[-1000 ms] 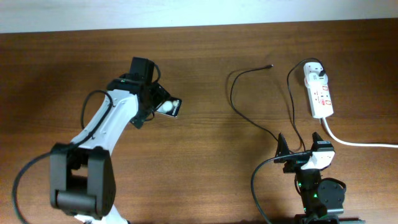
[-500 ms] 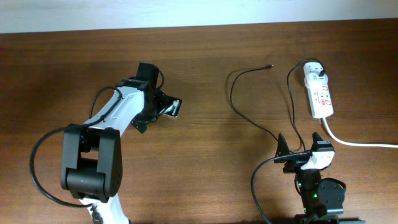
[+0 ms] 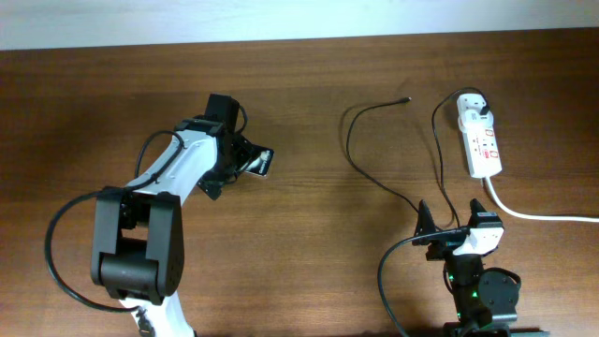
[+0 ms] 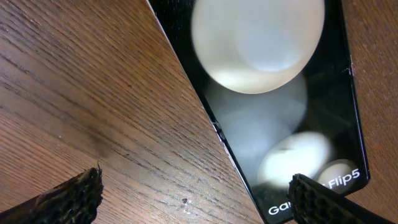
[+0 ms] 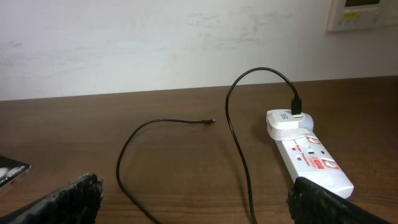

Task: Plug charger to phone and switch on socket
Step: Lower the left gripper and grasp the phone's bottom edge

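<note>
The left hand [image 4: 202, 200] is seen released, its fingers spread wide. One fingertip [image 4: 73, 196] is set over bare wood and the other is placed at the lettered end of the phone [image 4: 280, 124]. The phone is not clamped. It lies flat on the tabletop [image 3: 309, 253], glossy face up, partly inside the gap and offset toward one finger. Whether that finger touches it cannot be told. From overhead the phone [image 3: 258, 161] is found just beside the left hand [image 3: 234, 159], on the side toward the table's middle.

The right hand [image 5: 199, 202] is likewise held open with nothing between its fingers. It is parked raised at the near edge, pointed toward the far side, where it shows from overhead [image 3: 457, 234].

Beyond it the charger [image 5: 166, 121] is laid in loose loops across the wood. Its connector tip [image 5: 212, 121] rests free on the tabletop, well apart from the phone and gripped by neither hand. The white plug head [image 5: 287, 122] is seated at the far end of the socket [image 5: 311, 158].

As for progress, only that part is judged done — the plug head is in the socket. The connector tip has yet to be brought to the phone and inserted, and the switch has yet to be pressed, though its position is too small to be read.
</note>
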Robot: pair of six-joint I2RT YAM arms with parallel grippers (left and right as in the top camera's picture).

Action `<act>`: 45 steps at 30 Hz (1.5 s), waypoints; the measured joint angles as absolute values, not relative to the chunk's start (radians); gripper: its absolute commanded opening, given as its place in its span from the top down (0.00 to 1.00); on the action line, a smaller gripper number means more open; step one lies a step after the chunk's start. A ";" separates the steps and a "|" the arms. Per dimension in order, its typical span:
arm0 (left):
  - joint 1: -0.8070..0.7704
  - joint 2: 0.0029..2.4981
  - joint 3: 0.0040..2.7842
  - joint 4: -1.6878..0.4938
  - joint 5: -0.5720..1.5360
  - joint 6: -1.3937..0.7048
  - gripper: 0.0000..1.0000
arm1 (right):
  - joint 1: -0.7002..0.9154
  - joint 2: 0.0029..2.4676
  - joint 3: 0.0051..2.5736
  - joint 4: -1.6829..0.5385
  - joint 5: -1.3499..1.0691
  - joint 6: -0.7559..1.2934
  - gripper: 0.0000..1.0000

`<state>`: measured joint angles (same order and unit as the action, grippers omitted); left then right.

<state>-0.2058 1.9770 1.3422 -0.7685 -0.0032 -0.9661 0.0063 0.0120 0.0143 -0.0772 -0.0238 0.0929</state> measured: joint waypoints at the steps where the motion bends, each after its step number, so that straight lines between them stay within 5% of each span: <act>1: -0.206 1.977 1.342 -0.768 -0.003 -0.966 0.01 | 0.006 0.012 0.014 -0.077 -0.024 0.093 0.01; 26: -0.206 2.006 1.354 -0.609 0.014 -1.179 0.01 | 0.006 0.012 0.014 -0.077 -0.024 0.093 0.01; 40: -0.221 2.280 1.742 -0.873 -0.026 -1.115 0.00 | 0.006 0.012 0.014 -0.077 -0.024 0.093 0.01; 45: -0.241 2.315 1.772 -0.931 -0.070 -1.031 0.16 | 0.006 0.012 0.014 -0.077 -0.024 0.093 0.01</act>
<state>-0.2413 2.3146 1.7718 -0.9314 -0.0700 -1.0313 0.0063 0.0120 0.0143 -0.0769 -0.0238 0.0933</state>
